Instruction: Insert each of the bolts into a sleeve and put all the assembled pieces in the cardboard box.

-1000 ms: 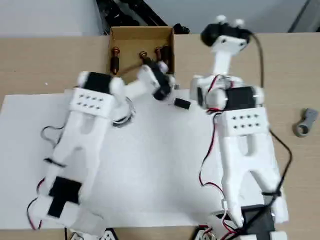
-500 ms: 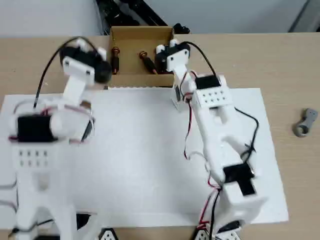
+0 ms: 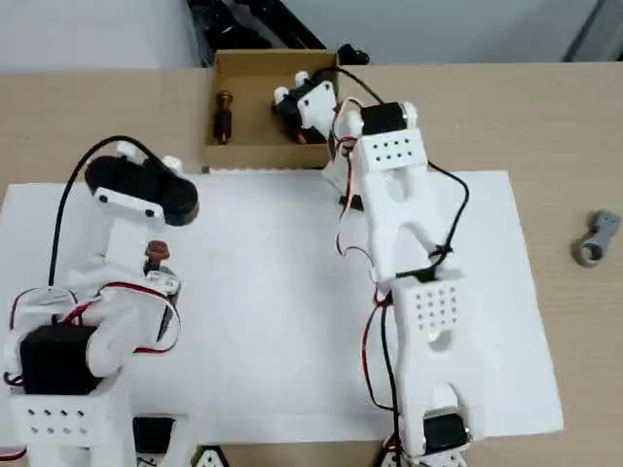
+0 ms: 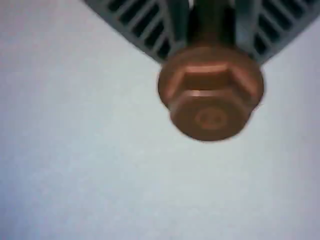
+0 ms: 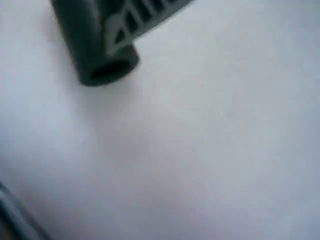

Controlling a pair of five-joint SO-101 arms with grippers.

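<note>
On my left wrist feed the left claw (image 4: 210,25) is clamped on the shank of a copper bolt (image 4: 210,95), whose hex head faces the camera over the white sheet of paper (image 3: 273,311). From above, that bolt sits at the tip of the left arm, over the left part of the sheet and well apart from the cardboard box (image 3: 255,92). My right claw (image 5: 112,37) grips a dark sleeve (image 5: 97,55), which lies against a ribbed finger (image 5: 145,15) with its hollow end open, clear of the paper (it throws a soft shadow on the sheet). The right arm stretches up the sheet, with its wrist over the near right corner of the box. Inside the box an assembled piece (image 3: 224,114) lies near the left wall. I can make out a second one (image 3: 289,125), partly hidden beside the wrist. A small grey part (image 3: 596,238) rests on the bare tabletop (image 3: 545,117), off to the right of the sheet.
</note>
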